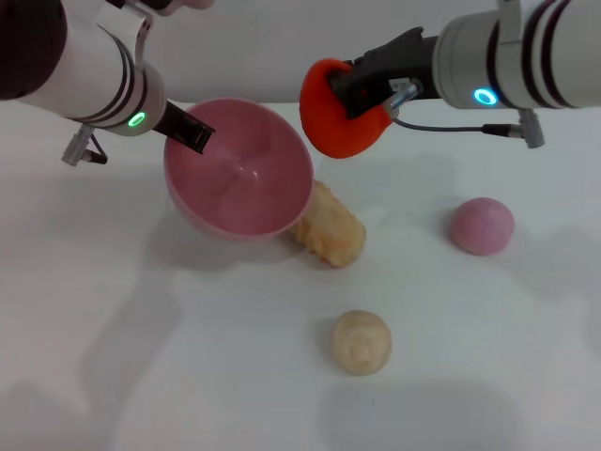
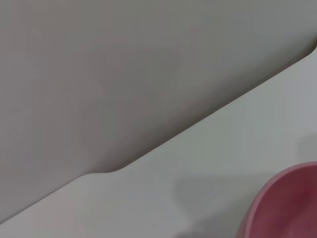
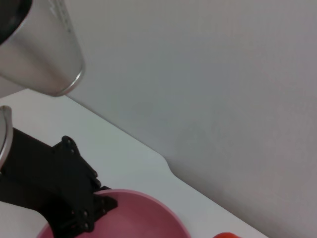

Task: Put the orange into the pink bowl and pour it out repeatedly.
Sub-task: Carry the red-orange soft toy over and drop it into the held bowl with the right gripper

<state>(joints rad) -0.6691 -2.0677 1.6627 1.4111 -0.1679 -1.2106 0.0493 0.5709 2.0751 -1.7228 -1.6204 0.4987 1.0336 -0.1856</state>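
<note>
The pink bowl (image 1: 239, 169) is the landmark here: it is held tilted above the white table (image 1: 141, 357), its mouth turned up and toward the robot, and the left gripper (image 1: 192, 133) has its dark jaws clamped on the bowl's far-left rim, one finger inside the wall. The orange (image 1: 340, 111) hangs in the air just off the bowl's right rim and above it, pinched in the right gripper (image 1: 352, 89), whose black jaws are closed around the fruit's upper side. The step in hand looks to be the drop into the bowl. To do it well, the right arm should carry the orange leftward until it is over the bowl's middle, not over the rim, and lower it before letting go, since a soft toy released from height on a sloped glossy wall will likely roll or bounce out. The left gripper ought to level the bowl or hold it firm during release. A tan bread-like toy (image 1: 329, 230) lies on the table below the bowl's near-right edge; a pale pink ball (image 1: 481, 225) lies well right of the bowl, a beige ball (image 1: 361, 342) nearer the robot.
</note>
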